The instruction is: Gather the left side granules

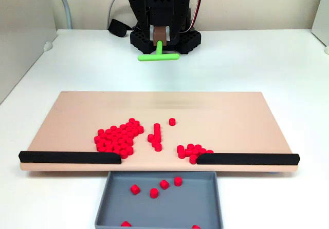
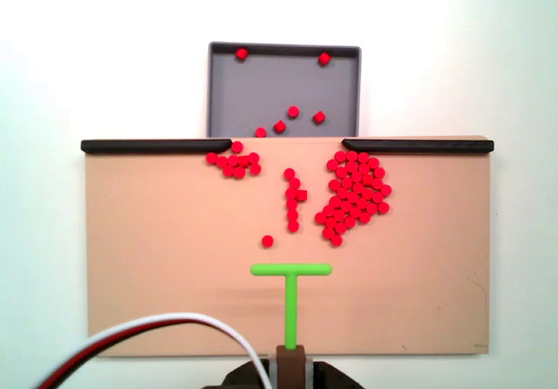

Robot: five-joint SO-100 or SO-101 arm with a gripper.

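Red granules lie on the tan board [image 1: 236, 121]. In a fixed view, the biggest heap [image 1: 119, 136] is left of centre, a short column [image 1: 156, 135] and a lone pellet [image 1: 172, 121] sit mid-board, and a small cluster [image 1: 191, 152] lies by the right rail. In the other fixed view the big heap [image 2: 353, 193] is on the right and the small cluster [image 2: 234, 162] on the left. My gripper [image 1: 159, 41] [image 2: 290, 351] is shut on the stem of the green T-shaped tool [image 1: 158, 57] [image 2: 290, 271]. The tool hangs above the board's robot-side half, clear of all granules.
Two black rails [image 1: 69, 157] [image 1: 247, 158] line the board's far edge from the robot, with a gap between them. A grey tray [image 1: 154, 208] [image 2: 253, 84] below the gap holds several red pellets. White table surrounds the board; cables [image 2: 174, 332] trail near the base.
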